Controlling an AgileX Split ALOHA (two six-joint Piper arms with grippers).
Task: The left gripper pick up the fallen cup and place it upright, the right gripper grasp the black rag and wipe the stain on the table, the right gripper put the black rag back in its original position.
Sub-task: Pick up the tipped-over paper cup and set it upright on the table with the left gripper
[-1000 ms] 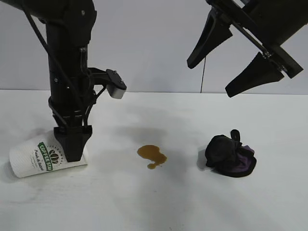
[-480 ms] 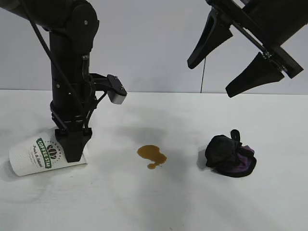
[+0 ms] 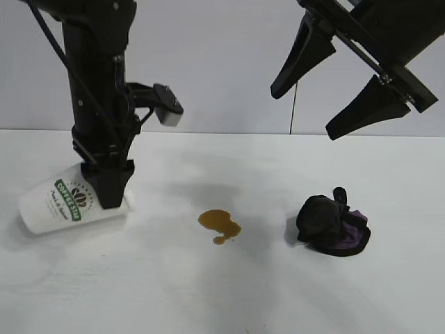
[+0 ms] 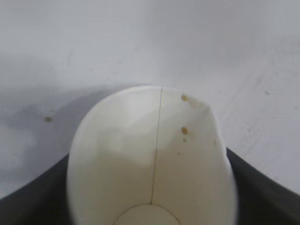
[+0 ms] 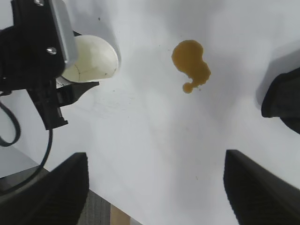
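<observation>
The white paper cup [image 3: 59, 203] with its green banner is at the left of the table [image 3: 208, 292], tilted, its mouth end raised and its base low. My left gripper [image 3: 109, 197] comes down from above and is shut on the cup's rim end. In the left wrist view the cup's pale inside [image 4: 150, 159] fills the space between the dark fingers [image 4: 265, 187]. The amber stain [image 3: 219, 225] lies mid-table. The black rag [image 3: 332, 226] with purple edging sits to its right. My right gripper [image 3: 302, 111] hangs open high above the rag, holding nothing.
The right wrist view looks down on the stain [image 5: 190, 61], the cup's mouth [image 5: 91, 58], part of the rag [image 5: 283, 98] and the table's near edge [image 5: 117, 206]. A grey wall stands behind the table.
My left gripper has closed on the cup and lifted its mouth end, so the cup has tilted up off the table. The right arm has not moved.
</observation>
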